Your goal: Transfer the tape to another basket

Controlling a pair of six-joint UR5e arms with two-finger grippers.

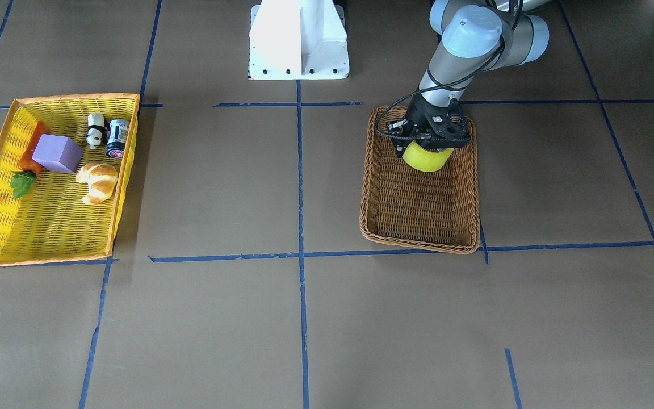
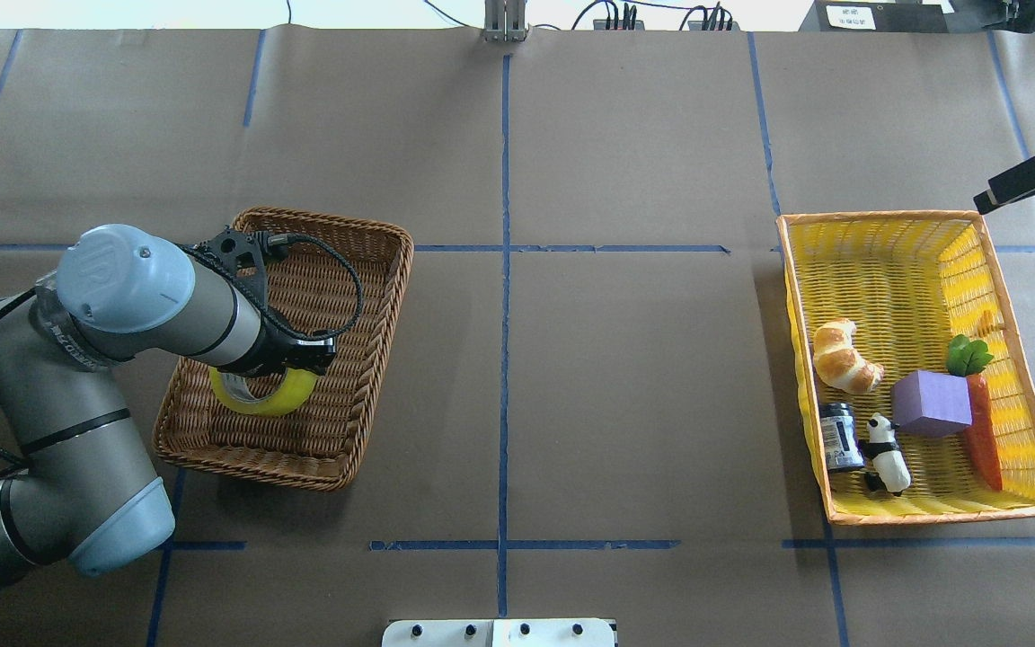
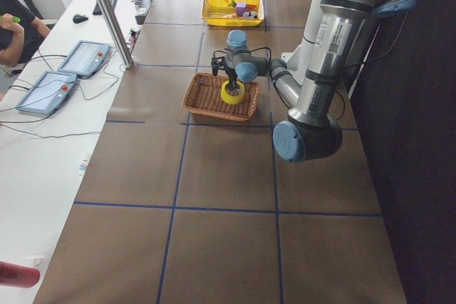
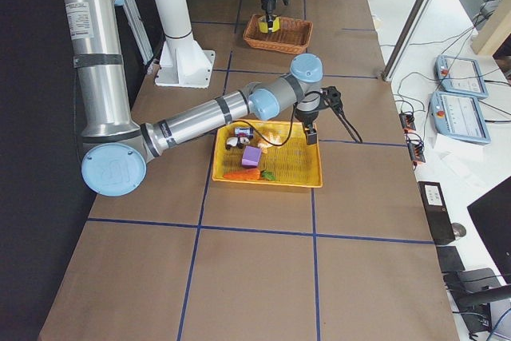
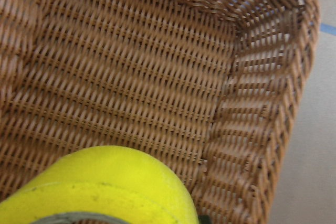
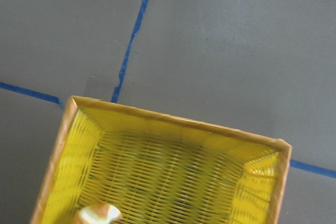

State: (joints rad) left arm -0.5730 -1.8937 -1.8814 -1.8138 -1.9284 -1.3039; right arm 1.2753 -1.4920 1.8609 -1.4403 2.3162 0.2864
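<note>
While the left claw (image 1: 424, 149) hangs over the brown woven wicker basket (image 1: 412, 207), its fingers are clamped on the wide yellow-green tape roll (image 1: 430, 161) directly beneath it.

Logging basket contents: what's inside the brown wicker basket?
Only the tape shows, gripped by the left gripper over the basket floor. The patch beneath tape and gripper is covered, so unknown.

At the left of the front-facing view, a yellow tray (image 1: 49, 227) holds a croissant (image 1: 98, 180), a purple block (image 1: 57, 153), a carrot (image 1: 36, 132), a panda figure (image 1: 95, 130) and a small can (image 1: 117, 138). Blue tape lines (image 1: 300, 170) cross the brown table (image 1: 219, 329).
</note>
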